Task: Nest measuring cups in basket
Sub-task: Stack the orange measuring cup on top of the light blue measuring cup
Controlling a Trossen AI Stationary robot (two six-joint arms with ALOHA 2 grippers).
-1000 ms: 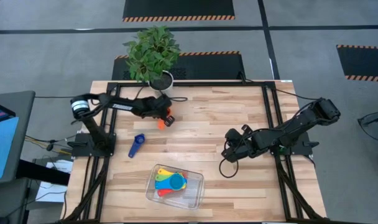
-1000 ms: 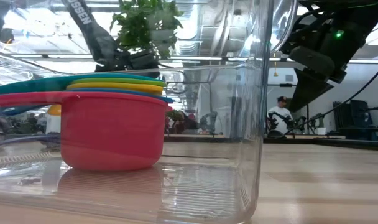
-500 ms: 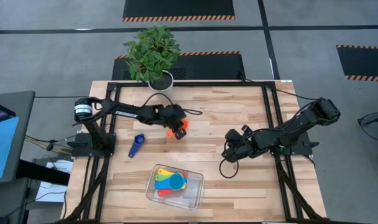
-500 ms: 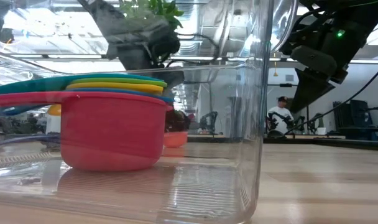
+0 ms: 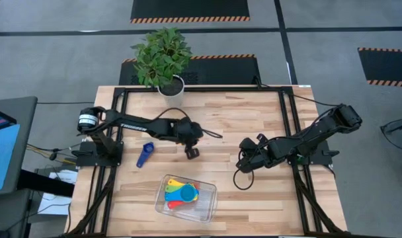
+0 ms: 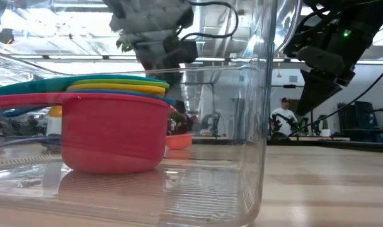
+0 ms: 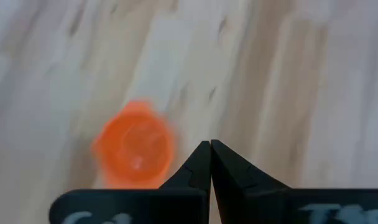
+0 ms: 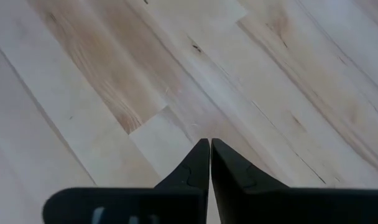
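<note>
My left gripper (image 5: 190, 151) is shut at mid-table, just beyond the clear basket (image 5: 207, 192). The orange measuring cup's bowl (image 7: 136, 144) shows below its fingertips; in the high view the gripper hides it. In the low view the orange cup (image 6: 179, 140) sits low, seen through the basket wall. Red (image 6: 113, 132), yellow, green and light blue cups (image 5: 182, 193) lie stacked in the basket. A dark blue cup (image 5: 145, 154) lies on the table left of the gripper. My right gripper (image 5: 241, 162) is shut and empty over bare wood (image 8: 210, 144). My left gripper comes at the orange cup from above, pointing down. The bowl (image 7: 145, 149) lies below, to one side of the shut fingers (image 7: 195, 168). The fingers hold nothing and do not touch the cup. The cup lies on the table.
A potted plant (image 5: 162, 59) stands at the table's far edge. Black frame rails (image 5: 280, 119) run along the left, right and far sides. Bare wood lies between the basket and my right gripper.
My left gripper has gone toward the table's right and near edges, toward the basket, staying shut. The orange cup has gone along with it from the far left part of the table to mid-table, and the gripper now hides it in the high view.
</note>
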